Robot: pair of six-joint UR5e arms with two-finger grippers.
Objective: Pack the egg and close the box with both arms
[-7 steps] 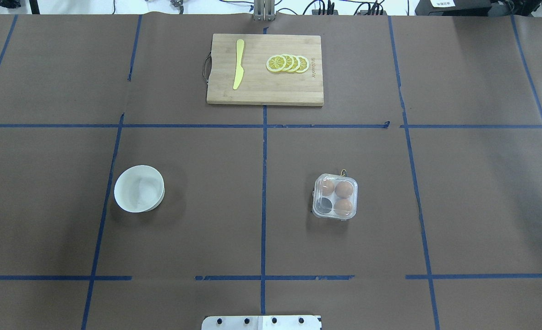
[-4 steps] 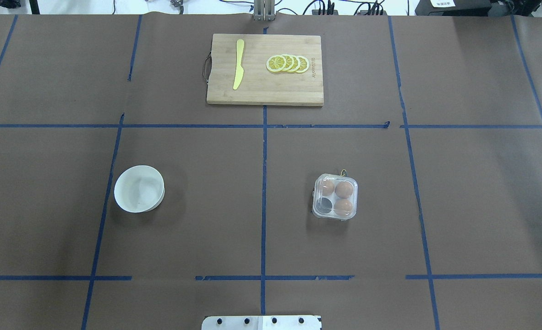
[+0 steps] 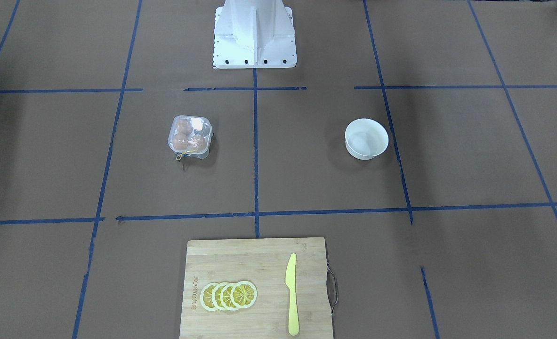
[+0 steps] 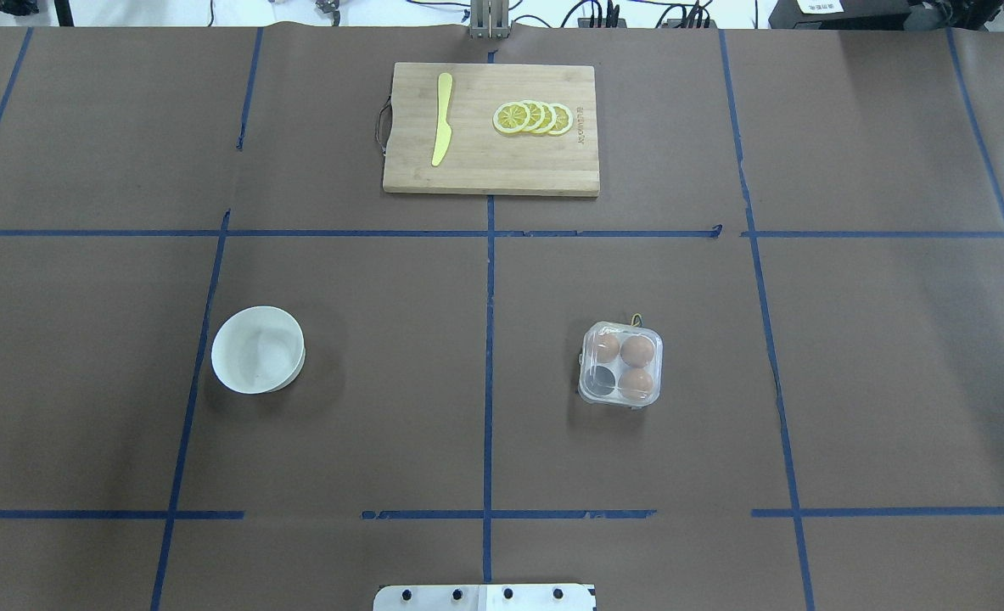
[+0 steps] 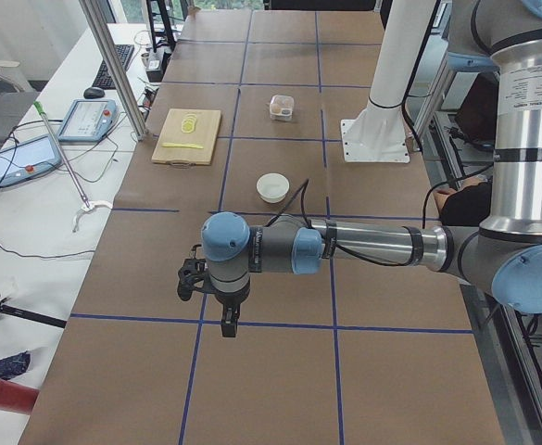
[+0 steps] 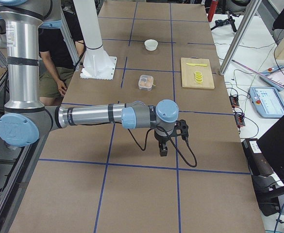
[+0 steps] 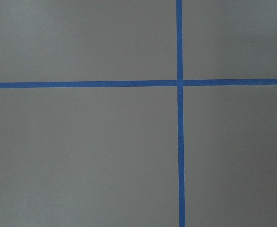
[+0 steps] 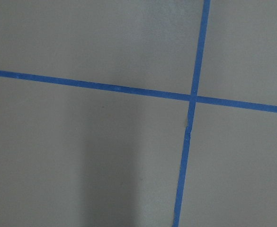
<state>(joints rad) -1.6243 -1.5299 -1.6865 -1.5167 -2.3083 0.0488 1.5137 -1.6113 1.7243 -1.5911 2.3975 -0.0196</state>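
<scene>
The clear four-cell box [image 4: 620,365] stands on the brown table right of centre; it also shows in the front view [image 3: 189,136]. Three tan-brown eggs sit in its cells, one of them at the back right [image 4: 637,350]; the front-left cell [image 4: 603,379] is empty. A clear lid seems to lie over them, and yellow string [image 3: 180,156] hangs at its far side. No loose egg is in view. My left gripper [image 5: 228,331] and right gripper [image 6: 163,153] hang over bare table at opposite ends, far from the box. I cannot tell whether either is open or shut.
An empty white bowl [image 4: 257,350] stands left of centre. A wooden cutting board [image 4: 490,170] at the far edge carries a yellow knife [image 4: 442,119] and lemon slices [image 4: 533,118]. The white base block [image 4: 485,597] is at the near edge. Both wrist views show only brown paper and blue tape.
</scene>
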